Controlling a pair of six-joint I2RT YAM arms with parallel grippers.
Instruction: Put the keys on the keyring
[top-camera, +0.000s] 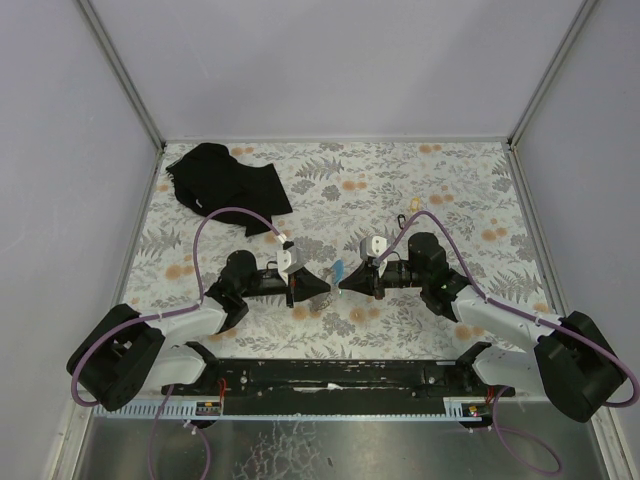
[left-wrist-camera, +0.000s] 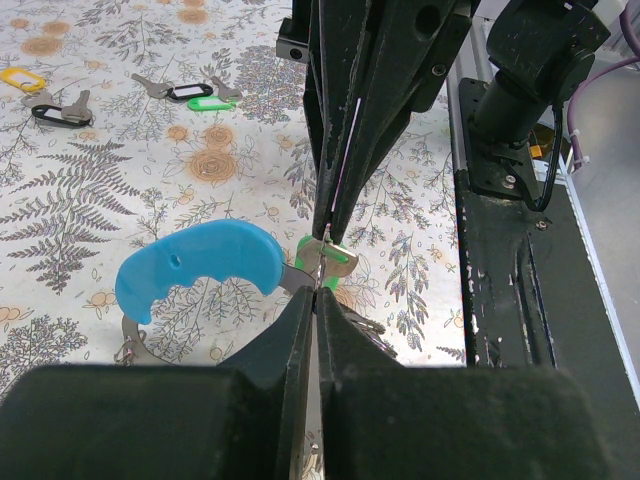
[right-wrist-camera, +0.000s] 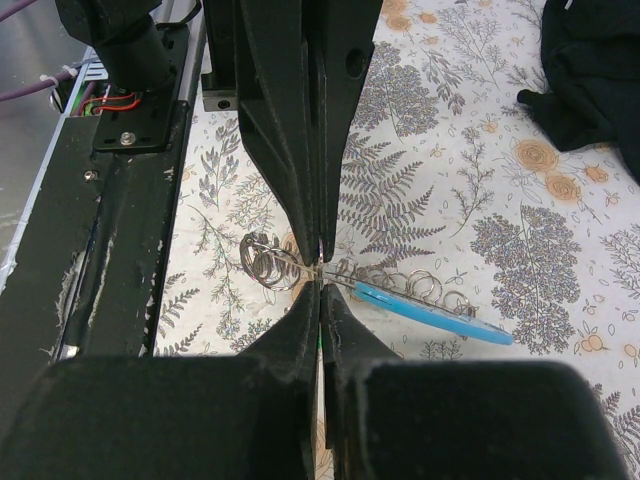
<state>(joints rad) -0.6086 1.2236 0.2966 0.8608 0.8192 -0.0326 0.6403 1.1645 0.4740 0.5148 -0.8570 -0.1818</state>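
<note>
Centre of the floral-patterned tabletop (top-camera: 450, 180), toward its near edge: my two pairs of fingers meet tip to tip. My left fingers (left-wrist-camera: 310, 305) are pressed together, and so are my right fingers (right-wrist-camera: 312, 300). Both sets of tips sit on the same small knot of metal, and I cannot tell whether either pair nips wire or merely rests against it. The light-blue curved plastic keyring (left-wrist-camera: 200, 270) lies just to one side of that meeting point with its grey metal end pointing into it. A small key on a bright green plastic tag (left-wrist-camera: 338, 262) touches the tips. From my right wrist the keyring shows edge-on as a thin blue strip, with springy-looking grey wire loops (right-wrist-camera: 268, 265) on either side of my fingertips. The other keys (left-wrist-camera: 195, 95), tiny metal blades with green, black and yellow tags, lie scattered on the tabletop well apart from the work. A crumpled black cloth (top-camera: 225, 185) sits toward the far left corner and plays no part. Handling, as I judge it: the keyring is light and its plastic band stiff, so the band is the place to hold it, leaving the metal end free. The wire probably flexes and may spring back. The keys weigh next to nothing, and their blades are thin, hard and likely slippery. They may also swivel on their tags, so I would pinch a tag flat across its faces and steer its hole onto the wire.
</note>
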